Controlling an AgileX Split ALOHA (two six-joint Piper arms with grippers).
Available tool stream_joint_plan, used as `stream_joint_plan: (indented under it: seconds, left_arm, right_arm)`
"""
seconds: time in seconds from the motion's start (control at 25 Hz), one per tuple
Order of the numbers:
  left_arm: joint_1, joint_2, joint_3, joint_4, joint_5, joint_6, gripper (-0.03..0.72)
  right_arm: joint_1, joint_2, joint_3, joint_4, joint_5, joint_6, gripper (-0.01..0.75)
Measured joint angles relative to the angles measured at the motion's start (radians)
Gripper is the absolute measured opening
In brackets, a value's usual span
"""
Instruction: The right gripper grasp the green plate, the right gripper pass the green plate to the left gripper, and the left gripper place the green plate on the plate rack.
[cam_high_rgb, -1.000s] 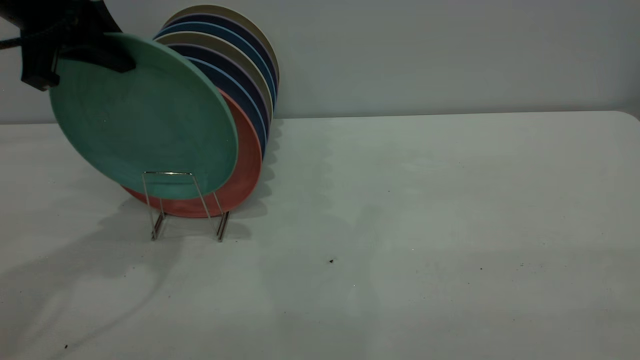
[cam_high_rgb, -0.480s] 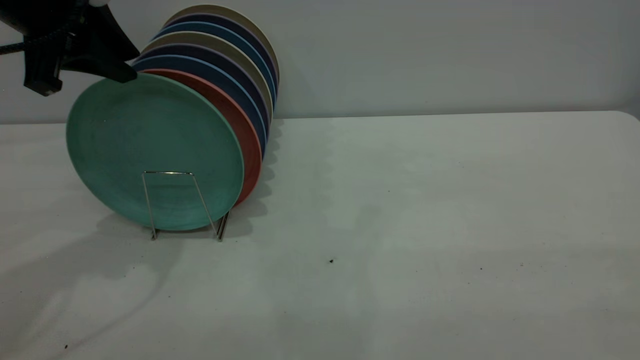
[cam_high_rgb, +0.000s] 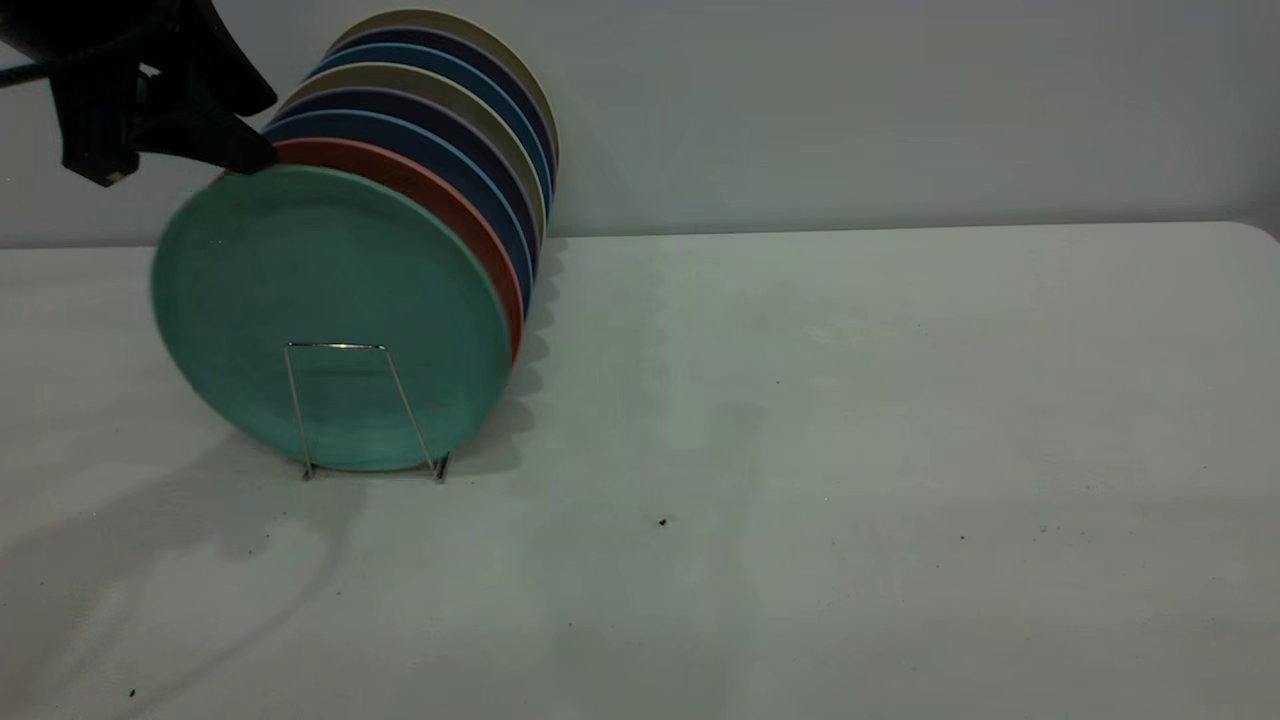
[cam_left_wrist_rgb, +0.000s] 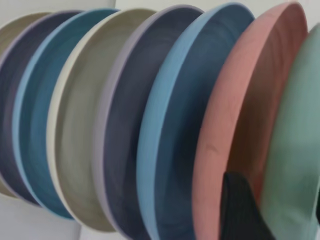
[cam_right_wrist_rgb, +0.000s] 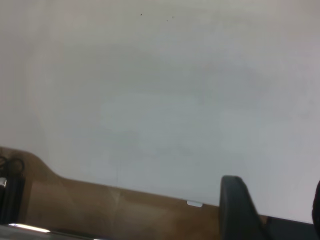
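The green plate (cam_high_rgb: 330, 320) stands on edge in the front slot of the plate rack (cam_high_rgb: 340, 347), behind its front wire loop and leaning against the salmon-pink plate (cam_high_rgb: 440, 195). My left gripper (cam_high_rgb: 262, 130) hovers at the plate's top rim at the upper left. It is open, with the rim between its fingers. In the left wrist view one finger (cam_left_wrist_rgb: 240, 210) sits between the pink plate (cam_left_wrist_rgb: 235, 125) and the green plate (cam_left_wrist_rgb: 295, 150). My right gripper (cam_right_wrist_rgb: 277, 210) is open and empty over the table's edge, out of the exterior view.
Several plates, dark blue (cam_high_rgb: 440, 150) and beige (cam_high_rgb: 470, 100), fill the rack behind the pink one. The white table (cam_high_rgb: 850, 400) stretches to the right of the rack, with a wall behind it.
The green plate has dropped from a tilted hold above the rack into the front slot and settled more upright. My left gripper has let go and stays at its top rim.
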Motion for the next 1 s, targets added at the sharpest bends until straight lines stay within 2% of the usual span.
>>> stream_joint_plan:
  seconds: [0.16, 0.36, 0.48, 0.72, 1.0]
  left_arm:
    - [0.000, 0.000, 0.000, 0.000, 0.003, -0.021, 0.489]
    - [0.000, -0.023, 0.000, 0.001, 0.016, -0.087, 0.499]
    - [0.000, -0.076, 0.000, 0.015, 0.039, -0.189, 0.499]
    - [0.000, -0.267, 0.000, 0.103, 0.148, -0.522, 0.499]
    - [0.000, -0.562, 0.000, 0.351, 0.413, -1.025, 0.499]
  right_arm:
    - [0.000, 0.000, 0.000, 0.000, 0.000, 0.000, 0.376]
    - [0.000, 0.000, 0.000, -0.003, 0.000, 0.004, 0.375]
    - [0.000, 0.000, 0.000, -0.005, -0.001, 0.009, 0.376]
    - [0.000, 0.000, 0.000, -0.038, -0.004, 0.056, 0.376]
    - [0.071, 0.000, 0.000, -0.104, -0.010, 0.133, 0.376]
